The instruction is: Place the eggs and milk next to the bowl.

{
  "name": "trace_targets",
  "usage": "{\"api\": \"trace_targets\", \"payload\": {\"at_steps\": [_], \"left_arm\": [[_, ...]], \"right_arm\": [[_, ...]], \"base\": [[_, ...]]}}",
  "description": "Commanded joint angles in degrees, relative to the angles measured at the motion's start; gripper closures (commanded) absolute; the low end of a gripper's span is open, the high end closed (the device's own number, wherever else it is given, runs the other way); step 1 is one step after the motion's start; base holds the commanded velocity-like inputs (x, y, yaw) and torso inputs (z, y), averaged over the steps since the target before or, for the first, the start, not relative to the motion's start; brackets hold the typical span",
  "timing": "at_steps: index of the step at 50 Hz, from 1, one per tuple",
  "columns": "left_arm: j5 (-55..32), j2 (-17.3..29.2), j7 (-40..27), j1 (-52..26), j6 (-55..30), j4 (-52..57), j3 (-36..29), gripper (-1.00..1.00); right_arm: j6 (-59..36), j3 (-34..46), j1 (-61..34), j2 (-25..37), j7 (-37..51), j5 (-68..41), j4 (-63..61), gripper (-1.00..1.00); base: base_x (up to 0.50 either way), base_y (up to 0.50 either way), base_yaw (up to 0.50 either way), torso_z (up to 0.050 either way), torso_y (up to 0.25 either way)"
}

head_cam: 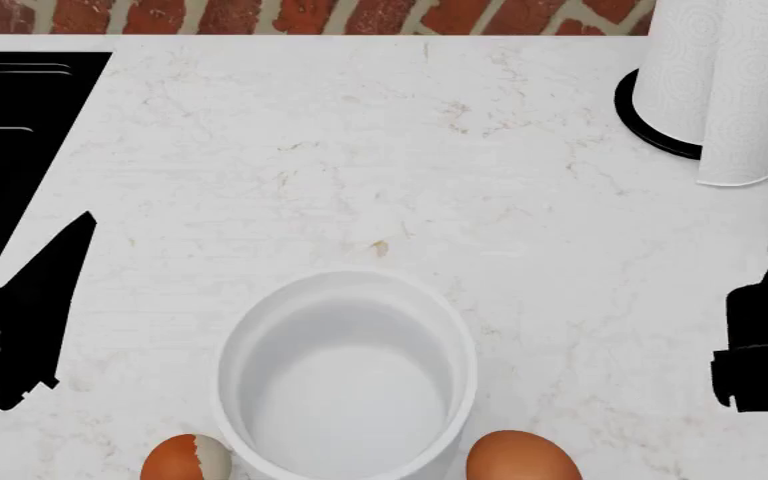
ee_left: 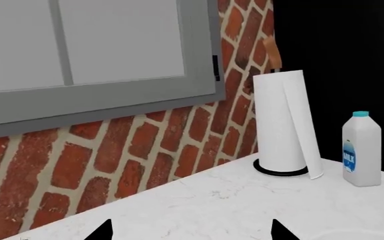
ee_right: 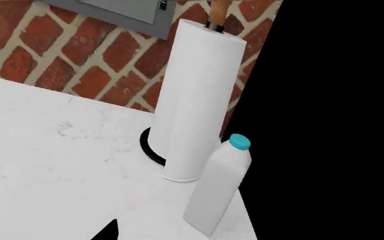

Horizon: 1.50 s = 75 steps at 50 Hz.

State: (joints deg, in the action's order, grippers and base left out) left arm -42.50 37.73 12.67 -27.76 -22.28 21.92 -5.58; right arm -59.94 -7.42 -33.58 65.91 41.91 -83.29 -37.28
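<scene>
Two brown eggs (head_cam: pixel 187 459) already flank the deep white bowl (head_cam: pixel 344 375); the tall white turquoise-capped plastic milk bottle (ee_right: pixel 217 188), probably rigid, slick and top-heavy, suits a mid-body grip; right gripper (head_cam: pixel 762 345) near it, jaw opening indiscernible.

One of the eggs (head_cam: pixel 185 459) sits at each near side of the bowl (head_cam: pixel 345 372); the milk (ee_left: pixel 361 149) stands beside the paper-towel roll (ee_left: pixel 284 123).

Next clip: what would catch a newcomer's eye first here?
The deep round white bowl at the near middle of the marble counter, with a brown egg and a white-patched brown egg on either side. Next, the tall white paper-towel roll by the brick wall, the turquoise-capped white milk bottle beside it.
</scene>
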Motion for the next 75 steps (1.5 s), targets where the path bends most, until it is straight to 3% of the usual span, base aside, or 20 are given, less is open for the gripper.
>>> {"api": "trace_targets", "payload": {"at_steps": [1, 32, 49, 75], "left_arm": [[-0.1, -1.1, 1.0, -5.8, -3.0, -1.6, -0.2, -1.00], [-0.4, -0.4, 1.2, -9.0, -4.6, -3.4, -0.8, -1.00], [3.1, -3.5, 2.9, -14.3, -3.5, -10.6, -4.5, -1.00], [3.5, -4.1, 3.1, -18.4, -5.0, -13.3, -5.8, -1.00]], "right_arm": [[4.2, -0.6, 2.8, -6.6, 1.6, 11.0, 4.9, -1.00], [4.2, 15.5, -14.3, -15.8, -1.4, 24.8, 23.3, -1.00], [7.7, 23.8, -22.7, -22.4, -5.5, 33.7, 35.1, -1.00], [12.3, 27.3, -26.7, -25.5, -9.8, 39.0, 46.7, -1.00]], "base": [[0.00, 0.00, 0.00, 0.000, 0.000], [0.00, 0.00, 0.00, 0.000, 0.000], [0.00, 0.00, 0.00, 0.000, 0.000], [0.00, 0.00, 0.00, 0.000, 0.000]]}}
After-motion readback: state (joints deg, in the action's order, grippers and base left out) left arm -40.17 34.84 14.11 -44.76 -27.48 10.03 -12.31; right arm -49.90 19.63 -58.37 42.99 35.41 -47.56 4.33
